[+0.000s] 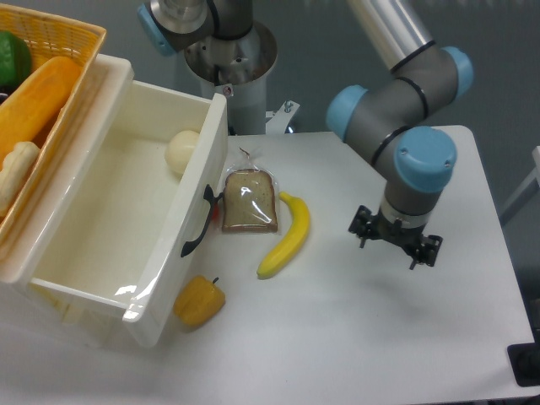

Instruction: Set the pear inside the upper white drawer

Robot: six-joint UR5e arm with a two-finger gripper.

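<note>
The pale cream pear (182, 150) lies inside the upper white drawer (101, 253), against its far right wall. The drawer stands pulled open, its black handle (201, 221) facing the table. My gripper (395, 239) hangs over the right part of the table, far from the drawer, pointing down. Its fingers are spread and nothing is between them.
A bagged bread slice (249, 201), a yellow banana (288, 235) and a yellow-orange bell pepper (199, 301) lie on the table by the drawer front. A yellow woven basket (59, 38) with produce sits at the upper left. The table's right edge is near my gripper.
</note>
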